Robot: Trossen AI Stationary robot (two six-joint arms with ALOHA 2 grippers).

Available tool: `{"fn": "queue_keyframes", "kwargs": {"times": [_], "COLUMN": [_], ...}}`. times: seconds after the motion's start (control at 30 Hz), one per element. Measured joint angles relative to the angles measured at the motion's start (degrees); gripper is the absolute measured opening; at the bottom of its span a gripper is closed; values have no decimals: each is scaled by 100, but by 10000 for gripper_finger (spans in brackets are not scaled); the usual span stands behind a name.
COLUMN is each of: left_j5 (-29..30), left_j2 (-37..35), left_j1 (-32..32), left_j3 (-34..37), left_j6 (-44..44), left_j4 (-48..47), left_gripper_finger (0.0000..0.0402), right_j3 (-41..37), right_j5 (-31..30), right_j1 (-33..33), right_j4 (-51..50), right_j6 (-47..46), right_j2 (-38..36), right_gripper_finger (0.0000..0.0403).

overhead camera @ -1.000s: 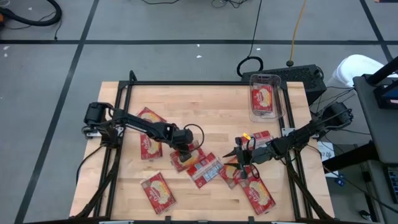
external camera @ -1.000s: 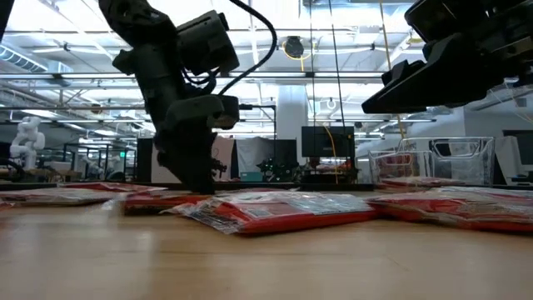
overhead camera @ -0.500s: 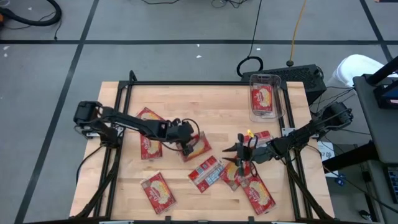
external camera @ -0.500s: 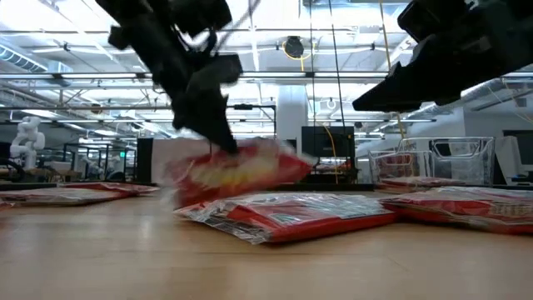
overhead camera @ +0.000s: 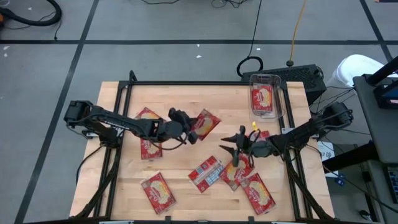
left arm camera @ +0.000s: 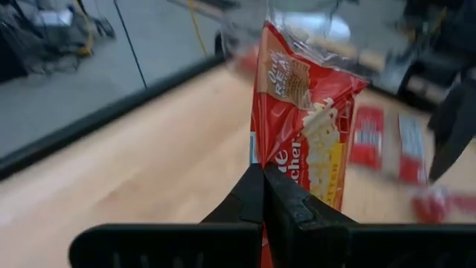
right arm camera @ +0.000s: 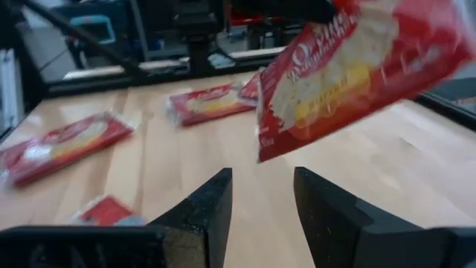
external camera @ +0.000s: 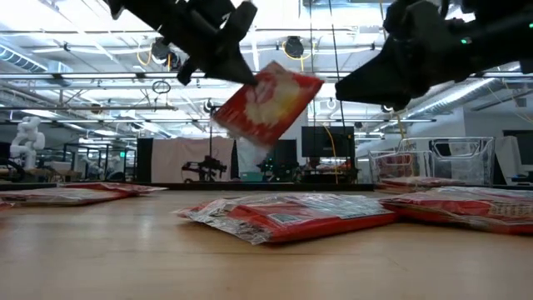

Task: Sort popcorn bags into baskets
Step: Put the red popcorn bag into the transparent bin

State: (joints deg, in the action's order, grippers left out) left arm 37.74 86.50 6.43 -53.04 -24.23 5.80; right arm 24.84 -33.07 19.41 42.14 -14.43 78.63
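Mid-table, left gripper (overhead camera: 188, 126) – clamping popcorn bag (overhead camera: 205, 123)

Robotics lab or industrial test hall. Wooden table (overhead camera: 205, 102) on a black frame, standing on grey floor (overhead camera: 155, 62) marked with dark tape lines; cables (overhead camera: 255, 37) trail across it. Beyond the table: high ceiling with strip lights (external camera: 75, 79), monitors (external camera: 325, 142), a white humanoid robot (external camera: 25, 142) at the far side.
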Motion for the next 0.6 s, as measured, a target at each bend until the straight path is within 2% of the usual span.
{"fn": "queue_keyframes", "kwargs": {"times": [0.17,0.33,0.6], "left_j5": [214,289,483], "left_j2": [0,0,0], "left_j1": [100,244,462], "left_j3": [-2,-5,-4], "left_j6": [276,546,633], "left_j4": [625,1193,1506], "left_gripper_finger": [1,1,1], "right_j3": [0,0,0], "right_j5": [4,72,962], "right_j1": [-350,-611,-963], "right_j4": [25,503,1392], "right_j6": [49,366,565], "right_j2": [0,0,0], "right_gripper_finger": [139,139,140]}}
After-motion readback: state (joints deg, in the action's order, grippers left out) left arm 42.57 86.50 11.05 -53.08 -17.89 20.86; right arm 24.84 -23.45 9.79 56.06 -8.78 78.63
